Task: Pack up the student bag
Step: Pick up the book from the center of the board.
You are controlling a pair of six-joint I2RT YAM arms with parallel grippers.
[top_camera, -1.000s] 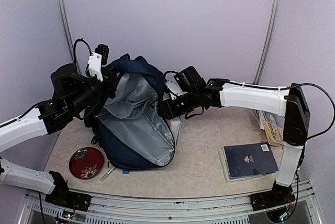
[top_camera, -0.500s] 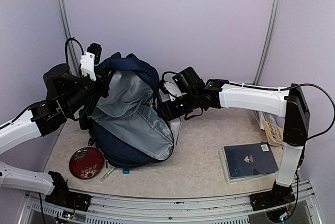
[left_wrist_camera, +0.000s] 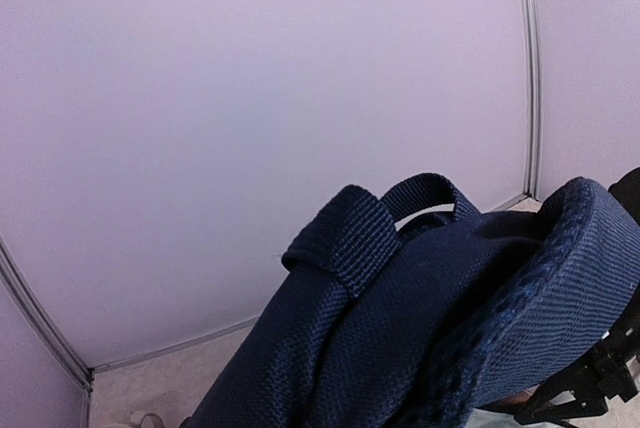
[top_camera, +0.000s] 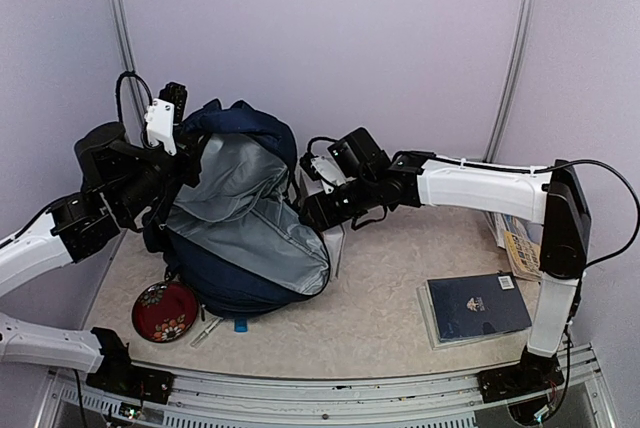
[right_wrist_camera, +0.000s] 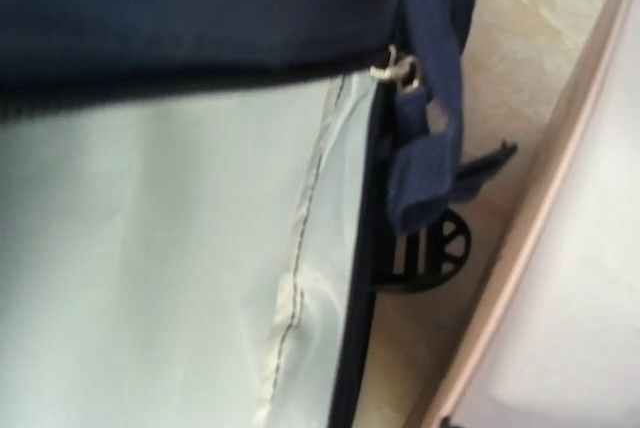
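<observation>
Pincers first. Left pincer (top_camera: 178, 143) is closed, by the look of it on the navy top edge of the bag (top_camera: 245, 248). Its own camera shows that fabric and a carry loop (left_wrist_camera: 425, 186) filling the lower frame; the fingers themselves are unseen. Right pincer (top_camera: 308, 214) is pressed to the bag's right flank beside the grey lining (top_camera: 250, 208). Whether its jaws are apart or gripping cannot be told: its camera shows only lining, a navy strap (right_wrist_camera: 425, 138) and a zip pull (right_wrist_camera: 403, 73).

Location: the bag stands left of centre on the table (top_camera: 390, 333), lining exposed toward the near side, top held up by the left arm.

Step in hand, as judged: opening the mouth for loading. Recommended: left holds the rim high and taut; right takes the opposite rim, not the lining, and draws it rightward. Avoid snagging the strap or zip pull.

Clearances:
- A red dish (top_camera: 165, 310) lies just beside the bag's near-left foot.
- A pen-like item (top_camera: 208, 329) lies just beside its near edge.
- A pale box (top_camera: 336, 240) stands against the right flank under the right arm, which is tight.
- The book (top_camera: 478, 306) lies well apart at right, with papers (top_camera: 518, 243) beyond at the table's right edge.
- Bare table between bag and book offers the best room.
- The wall (top_camera: 320, 38) is near behind the bag, and the left arm has little room leftward.
</observation>
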